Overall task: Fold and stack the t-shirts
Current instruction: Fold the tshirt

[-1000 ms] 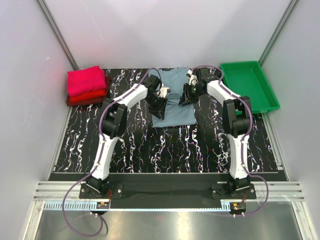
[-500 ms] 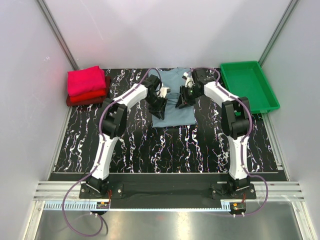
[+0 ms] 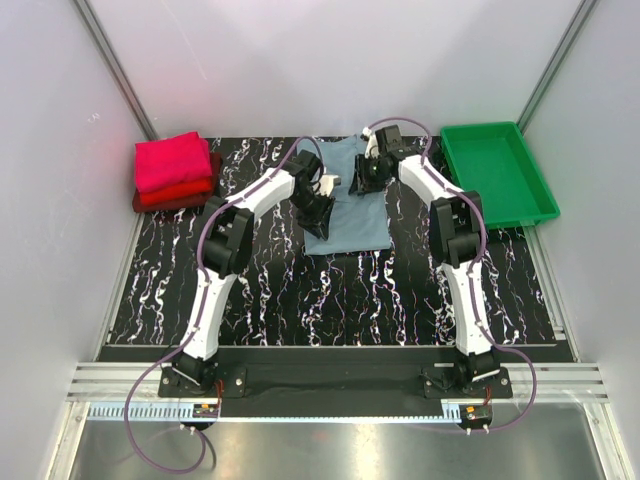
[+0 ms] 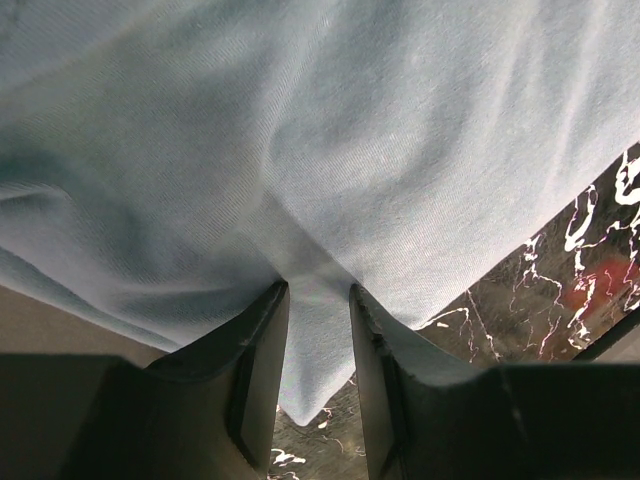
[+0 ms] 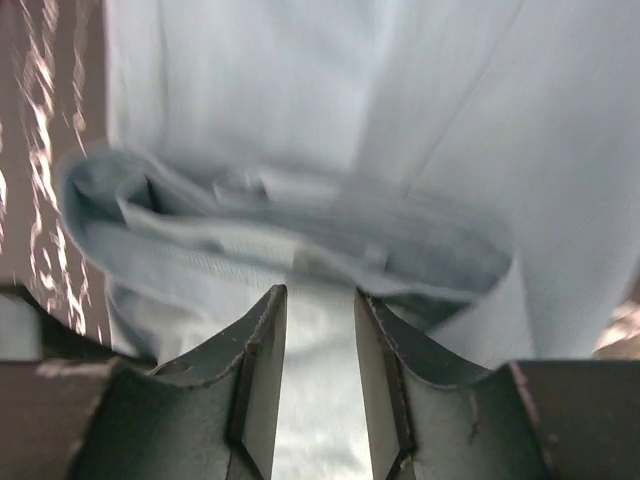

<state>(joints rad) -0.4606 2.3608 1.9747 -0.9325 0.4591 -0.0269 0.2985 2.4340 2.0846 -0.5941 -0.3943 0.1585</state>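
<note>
The grey-blue t-shirt (image 3: 352, 222) lies partly folded on the marbled table at centre back. My left gripper (image 3: 322, 206) is at its left edge, part open over the shirt; the cloth (image 4: 350, 150) runs between the jaws of the left gripper (image 4: 320, 340). My right gripper (image 3: 362, 180) is over the shirt's upper part, part open and opening; in the blurred right wrist view the right gripper (image 5: 320, 340) has shirt cloth between its jaws, just below the neck opening (image 5: 300, 215). A folded magenta-pink shirt (image 3: 172, 162) lies on a folded red shirt (image 3: 178, 194) at the back left.
A green plastic tray (image 3: 495, 165) stands empty at the back right. Grey walls close in the left, back and right sides. The black marbled table (image 3: 330, 300) stretches toward the arm bases at the near edge.
My right gripper has moved left and toward the back, from the shirt's right side to near the collar, taking cloth with it. The left gripper has stayed put.
</note>
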